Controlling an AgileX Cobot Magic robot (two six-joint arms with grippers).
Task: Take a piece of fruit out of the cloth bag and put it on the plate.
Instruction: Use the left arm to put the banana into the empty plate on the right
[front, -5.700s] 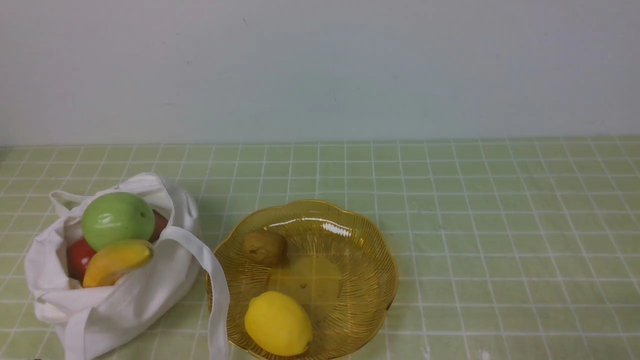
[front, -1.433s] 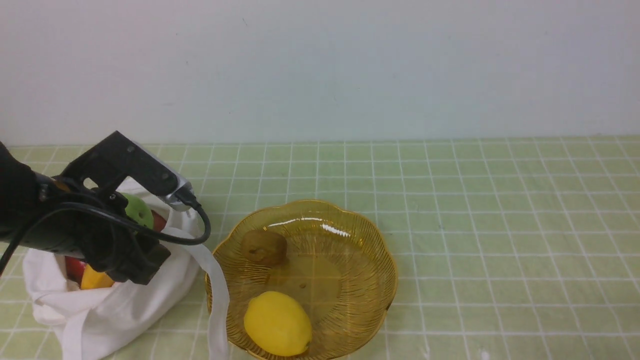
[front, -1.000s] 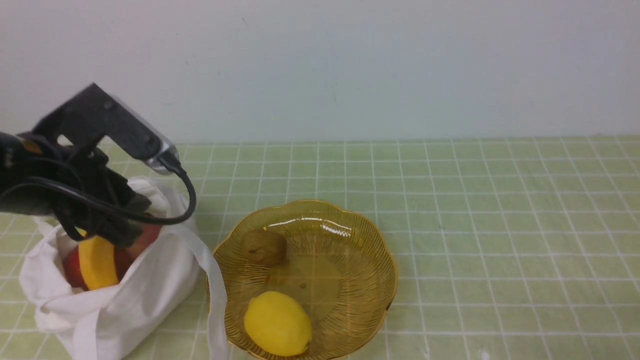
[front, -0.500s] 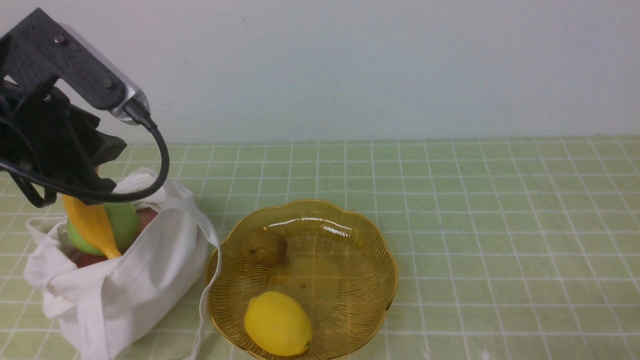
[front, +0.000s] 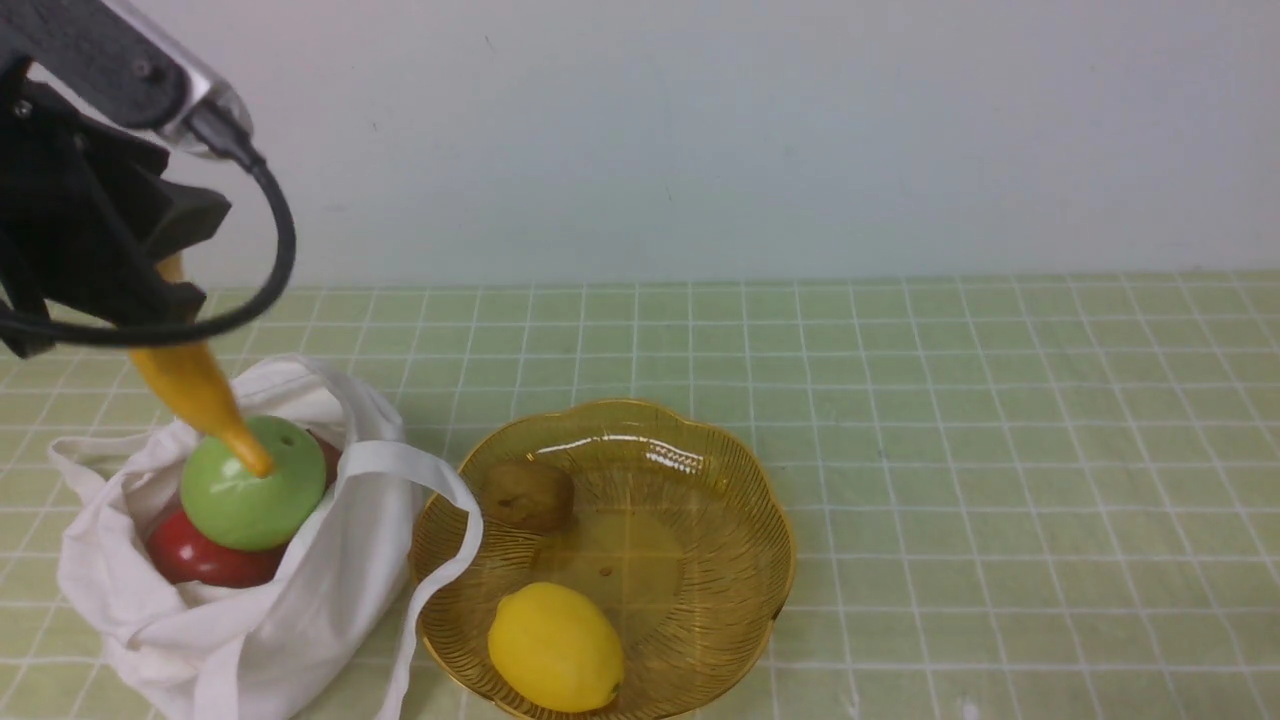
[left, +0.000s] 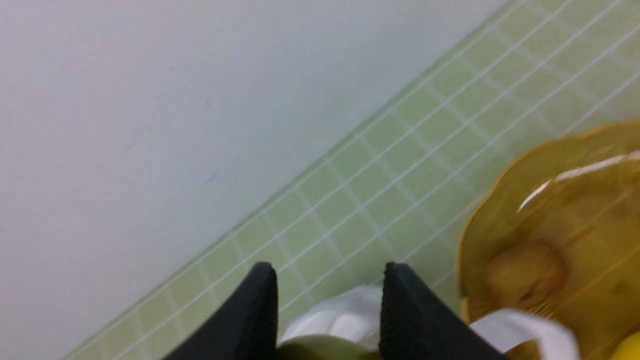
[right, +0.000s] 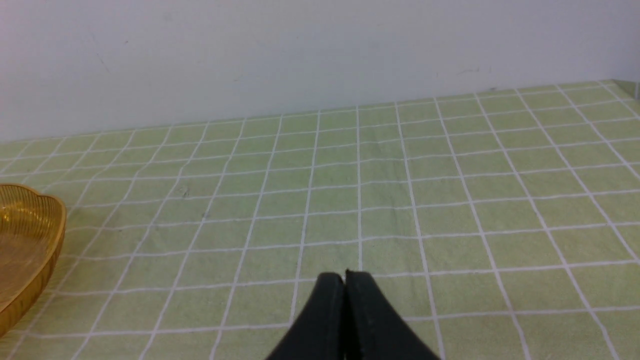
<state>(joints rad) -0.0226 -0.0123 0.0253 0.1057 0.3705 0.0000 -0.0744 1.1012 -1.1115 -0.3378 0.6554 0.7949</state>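
My left gripper (front: 160, 300) is high above the white cloth bag (front: 290, 610) and shut on the banana (front: 195, 390). The banana hangs down clear of the bag, its tip in front of the green apple (front: 250, 500). In the left wrist view the gripper (left: 329, 270) has its fingers (left: 407, 315) apart around the banana's greenish end (left: 325, 348). The amber glass plate (front: 770, 530) lies right of the bag and also shows in the left wrist view (left: 500, 220). My right gripper (right: 345, 276) is shut and empty over bare cloth.
A lemon (front: 555, 648) and a brown kiwi (front: 528, 494) lie in the plate. A red apple (front: 195, 555) sits under the green apple in the bag. A bag strap (front: 440, 560) drapes over the plate's left rim. A wall stands behind the green checked tablecloth (front: 1000, 450).
My left gripper has risen up and left, lifting the banana out of the bag. The green apple is uncovered, and the bag and its strap have shifted.
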